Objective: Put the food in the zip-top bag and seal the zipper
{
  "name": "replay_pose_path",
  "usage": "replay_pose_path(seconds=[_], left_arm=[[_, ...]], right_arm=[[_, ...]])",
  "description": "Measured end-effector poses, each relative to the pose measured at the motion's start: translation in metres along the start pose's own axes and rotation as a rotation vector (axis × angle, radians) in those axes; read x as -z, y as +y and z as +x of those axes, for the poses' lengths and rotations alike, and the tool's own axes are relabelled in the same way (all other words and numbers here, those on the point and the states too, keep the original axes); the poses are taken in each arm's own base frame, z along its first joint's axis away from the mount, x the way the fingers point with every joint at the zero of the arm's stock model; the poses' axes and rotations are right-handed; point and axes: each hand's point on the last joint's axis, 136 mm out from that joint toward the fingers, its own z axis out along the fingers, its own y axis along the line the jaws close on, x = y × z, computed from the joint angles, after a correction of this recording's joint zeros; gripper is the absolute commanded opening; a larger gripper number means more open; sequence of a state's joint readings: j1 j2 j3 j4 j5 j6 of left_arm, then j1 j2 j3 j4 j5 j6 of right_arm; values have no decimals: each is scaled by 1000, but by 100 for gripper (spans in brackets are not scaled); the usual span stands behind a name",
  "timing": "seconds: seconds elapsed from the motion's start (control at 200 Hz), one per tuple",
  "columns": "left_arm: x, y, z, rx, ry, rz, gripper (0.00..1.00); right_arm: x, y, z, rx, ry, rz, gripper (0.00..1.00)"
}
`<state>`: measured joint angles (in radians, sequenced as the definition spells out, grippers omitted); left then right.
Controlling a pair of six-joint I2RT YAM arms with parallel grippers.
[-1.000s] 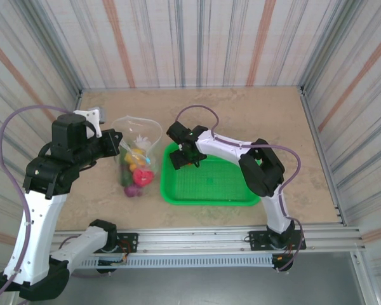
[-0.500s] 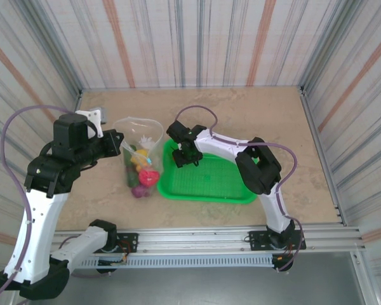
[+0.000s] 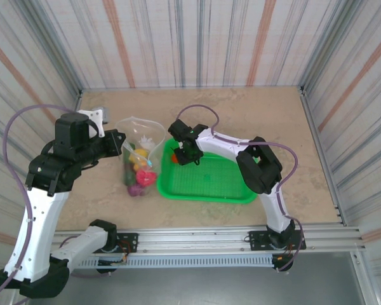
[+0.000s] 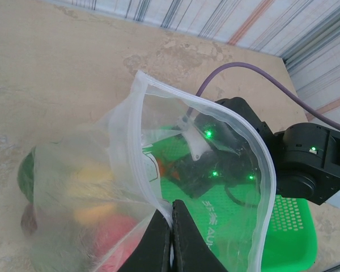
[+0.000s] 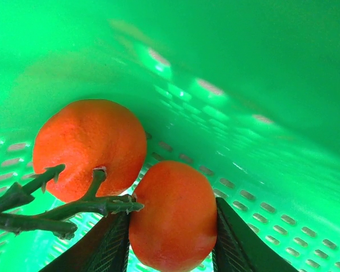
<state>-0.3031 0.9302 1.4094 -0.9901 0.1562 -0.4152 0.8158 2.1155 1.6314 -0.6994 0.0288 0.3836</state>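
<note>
My left gripper (image 4: pixel 171 218) is shut on the zipper (image 4: pixel 139 147), the pale rim of the clear zip-top bag (image 3: pixel 140 155), and holds its mouth open. Several pieces of food lie inside, among them a red one (image 4: pixel 110 232), a yellow one (image 4: pixel 90 175) and a green one (image 4: pixel 25 173). In the far left corner of the green basket (image 3: pixel 209 187), my right gripper (image 5: pixel 173 238) is closing on a small orange fruit (image 5: pixel 173 215). A green stem (image 5: pixel 56 207) joins it to a larger orange fruit (image 5: pixel 90 147). The orange (image 3: pixel 172 157) peeks out beside the right gripper (image 3: pixel 181 154).
The green mesh basket sits right of the bag, its left wall (image 5: pixel 243 68) close around the right gripper. Bare tan table (image 3: pixel 254 114) lies behind the basket. Striped walls enclose the table on three sides.
The basket has slid a little left and away, toward the bag. The right gripper has shifted in the basket corner, and the orange fruit now shows beside it. The bag's contents have settled slightly.
</note>
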Motion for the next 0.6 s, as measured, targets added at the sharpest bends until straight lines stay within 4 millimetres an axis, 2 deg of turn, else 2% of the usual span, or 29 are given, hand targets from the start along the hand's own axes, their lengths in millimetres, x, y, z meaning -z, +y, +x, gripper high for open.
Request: replay_pose_path(seconds=[0.215, 0.341, 0.451, 0.601], left_arm=[[0, 0, 1, 0, 3, 3, 0], [-1, -2, 1, 1, 7, 11, 0], [-1, -5, 1, -1, 8, 28, 0], [-2, -13, 0, -4, 11, 73, 0]], right_arm=[[5, -4, 7, -4, 4, -1, 27], [18, -10, 14, -16, 0, 1, 26], [42, -16, 12, -33, -39, -9, 26], [87, -24, 1, -68, -135, -26, 26]])
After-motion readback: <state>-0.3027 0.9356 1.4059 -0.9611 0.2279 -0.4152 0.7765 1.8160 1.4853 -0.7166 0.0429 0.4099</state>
